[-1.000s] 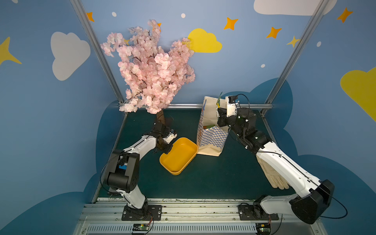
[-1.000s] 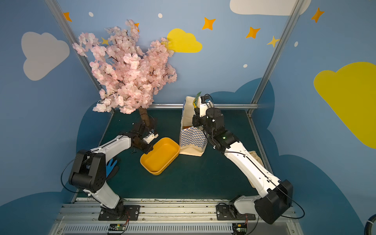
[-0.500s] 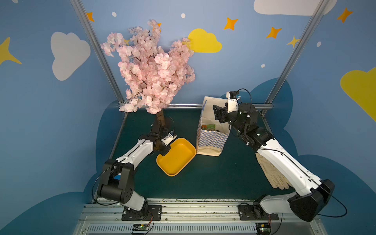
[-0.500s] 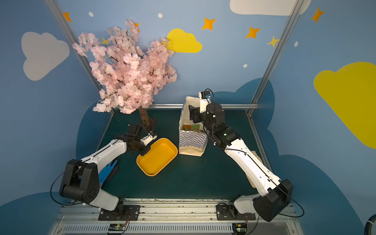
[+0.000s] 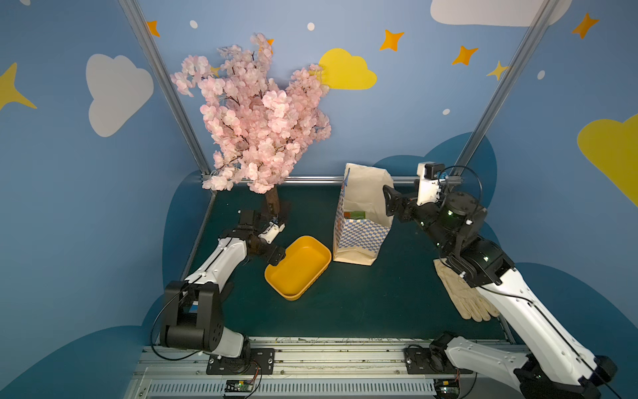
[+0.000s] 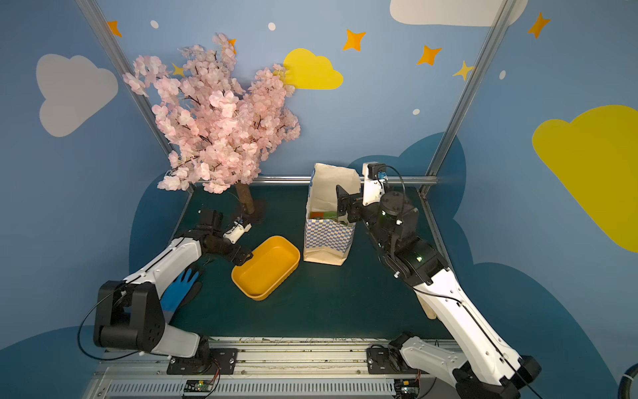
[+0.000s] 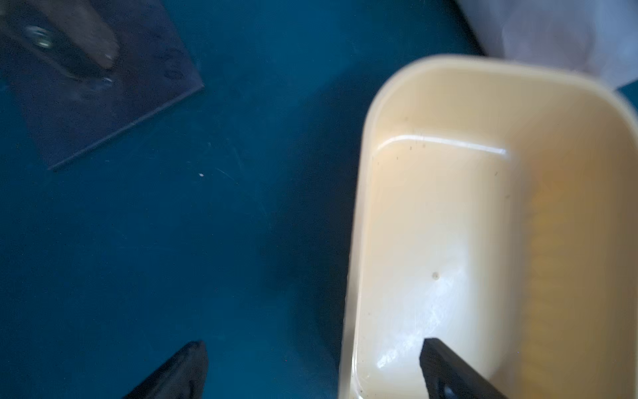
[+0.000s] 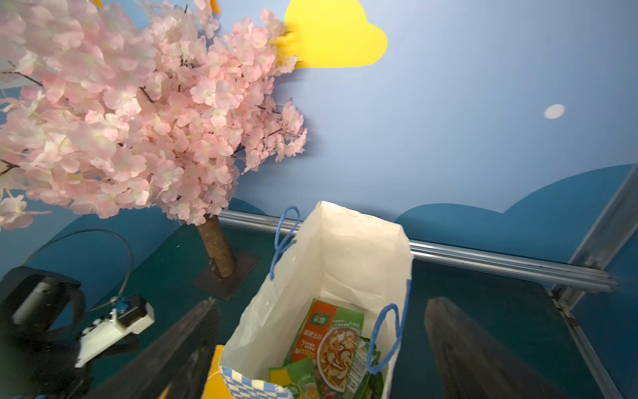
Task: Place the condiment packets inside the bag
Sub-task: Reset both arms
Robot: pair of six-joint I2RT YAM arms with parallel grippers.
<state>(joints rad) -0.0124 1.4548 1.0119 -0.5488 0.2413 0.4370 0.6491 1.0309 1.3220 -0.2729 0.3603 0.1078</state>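
The bag stands upright with its mouth open at the back middle of the mat. Condiment packets, green with a food-bowl picture, lie inside it; their tops show in both top views. My right gripper hangs open and empty at the bag's right top edge. My left gripper is open astride the back-left rim of the yellow tray: one finger inside, one outside. The tray is empty.
A pink blossom tree on a dark base plate stands at the back left, just behind the left wrist. A beige glove lies under the right arm. A blue glove lies under the left arm. A metal rail bounds the back.
Both grippers have opened. The right one held a green packet over the bag's mouth; that packet now lies inside, and the gripper has drawn back to the right. The left arm shifted with the tray.
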